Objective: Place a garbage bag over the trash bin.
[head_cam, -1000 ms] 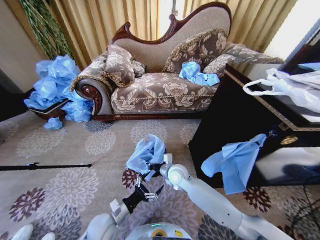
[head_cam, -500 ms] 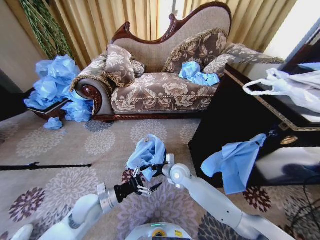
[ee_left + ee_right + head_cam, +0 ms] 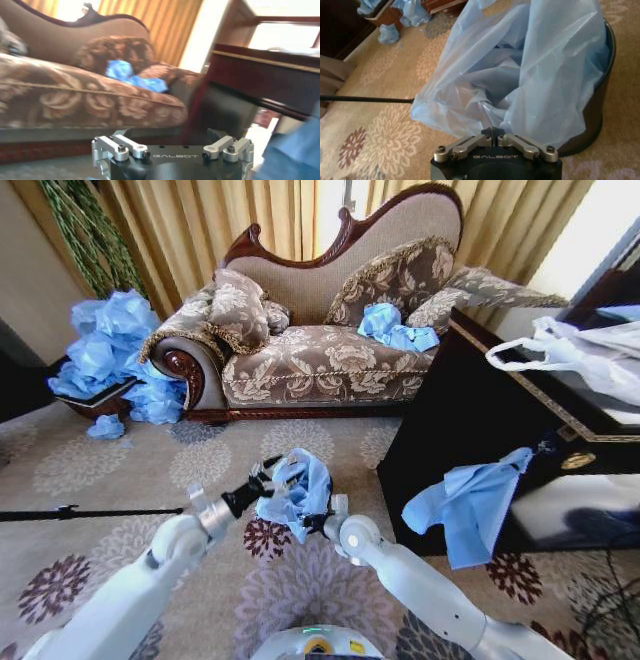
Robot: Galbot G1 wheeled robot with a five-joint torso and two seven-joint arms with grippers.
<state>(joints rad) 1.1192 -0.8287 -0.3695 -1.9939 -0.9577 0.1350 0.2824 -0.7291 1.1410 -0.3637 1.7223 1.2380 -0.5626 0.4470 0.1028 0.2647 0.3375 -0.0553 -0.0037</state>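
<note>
Pinching the crinkly light-blue plastic garbage bag (image 3: pixel 520 75) over the small black cylindrical trash bin (image 3: pixel 600 108), right gripper (image 3: pixel 495 139) clamps shut; left gripper (image 3: pixel 262 479), fingers spread, alongside.

One thin crinkly light-blue plastic garbage bag (image 3: pixel 298 490) is counted at the middle of the carpet, and one small black cylindrical trash bin (image 3: pixel 598 101) is counted beneath it. Two robot grippers are counted: the left gripper (image 3: pixel 268 471) and the right gripper (image 3: pixel 312 523). One floral upholstered sofa with a dark carved wooden frame (image 3: pixel 320 360) is recorded, bearing three patterned cushions. One large heap of blue bags (image 3: pixel 115 355) is noted beside it; the bags within could not be counted. One crumpled blue bag (image 3: pixel 395 328) is counted on the sofa seat, one blue sheet (image 3: pixel 470 505) hanging from one dark wooden cabinet (image 3: pixel 470 415), and one white plastic bag with loop handles (image 3: pixel 580 355) on top.
</note>
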